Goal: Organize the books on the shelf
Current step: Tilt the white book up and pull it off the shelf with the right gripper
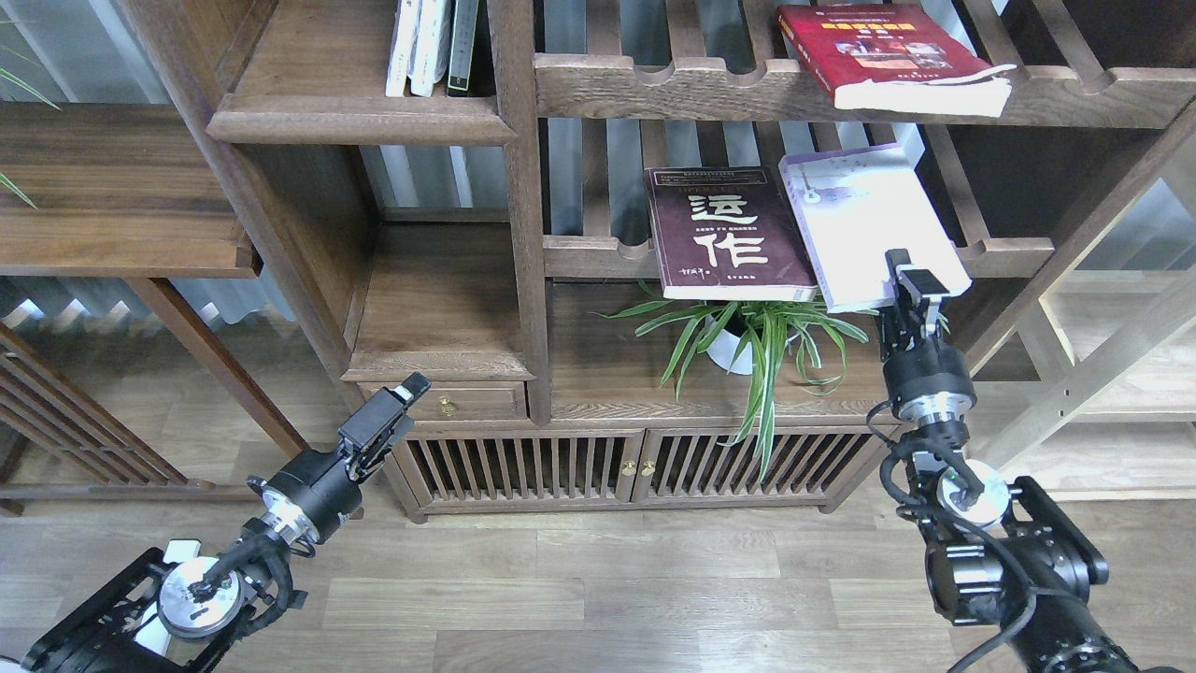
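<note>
Bookcase (523, 234): dark, rigid, full of posts and rails. Target shelf (360, 120) upper left of its central post, three upright books (432, 47) already against that post. Thick red book (888, 56) flat on the top slatted rack, right of the post: probably heaviest, floppy pages, best gripped near the spine. Maroon book (727, 234) overhanging the lower rack, stiff enough, likely light. Pale book (864, 224) beside it, tilted, clamped at its near edge by right jaws (911, 280); thin, prone to sag. Spider plant (766, 336) just below, leaves close. Post blocking the straight way left. Left jaws (400, 397) low left of post, empty; gap not readable.
</note>
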